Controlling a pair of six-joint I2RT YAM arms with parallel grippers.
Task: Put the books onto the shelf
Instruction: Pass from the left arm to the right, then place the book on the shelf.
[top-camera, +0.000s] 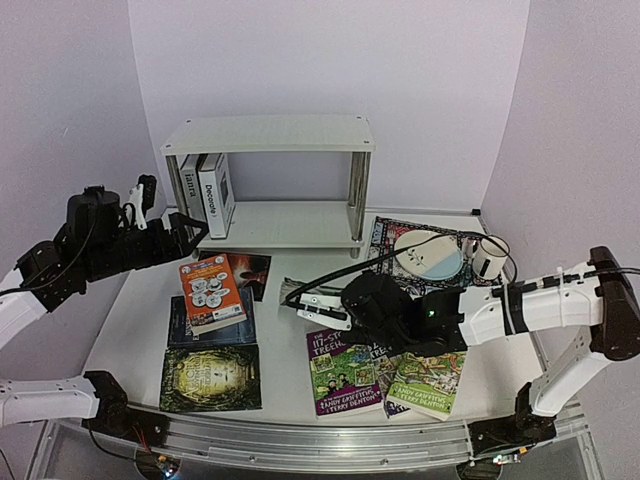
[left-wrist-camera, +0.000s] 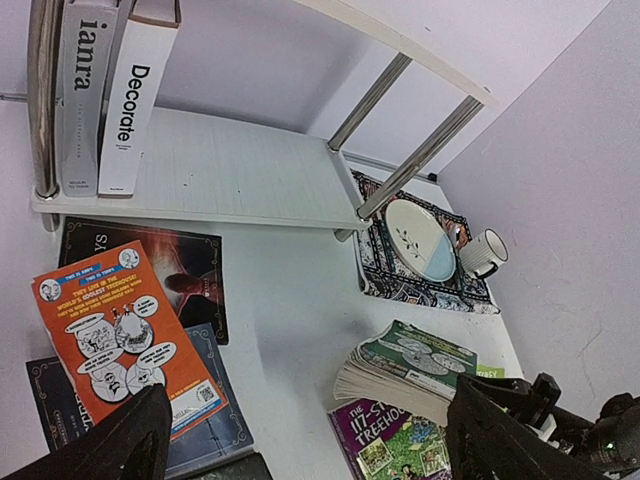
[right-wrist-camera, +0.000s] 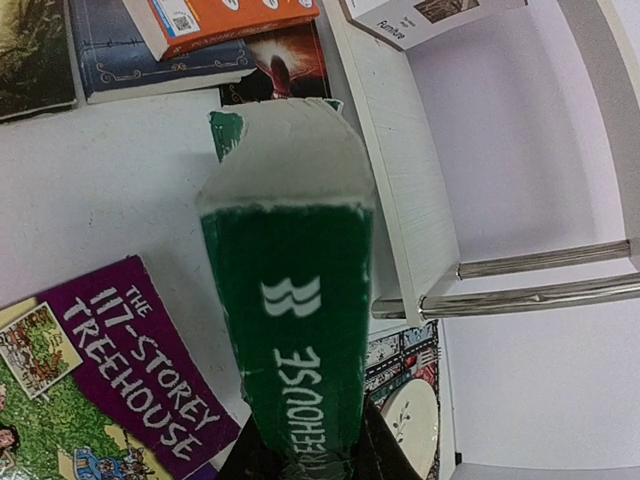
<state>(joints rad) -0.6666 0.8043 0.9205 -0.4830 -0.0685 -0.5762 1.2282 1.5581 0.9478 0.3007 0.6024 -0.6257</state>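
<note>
Left tool (top-camera: 188, 232) wide open, empty, above worktop (top-camera: 290, 335); two white hardbacks (top-camera: 208, 192) upright on shelf (top-camera: 290, 225) lower board, just beyond it; orange paperback (top-camera: 210, 292) below it, atop dark books (top-camera: 178, 322); right tool (right-wrist-camera: 300, 462) clamped on green Treehouse paperback (right-wrist-camera: 295, 320), held off worktop, shelf ahead; purple paperback (top-camera: 342, 372) beneath it.

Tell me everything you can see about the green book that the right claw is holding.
The green book is a paperback: green spine with white "TREEHOUSE" lettering, white page block. The right claw grips it at one end of the spine; the free end bends slightly and points towards the orange and dark books. Nothing else visibly touches it.
</note>
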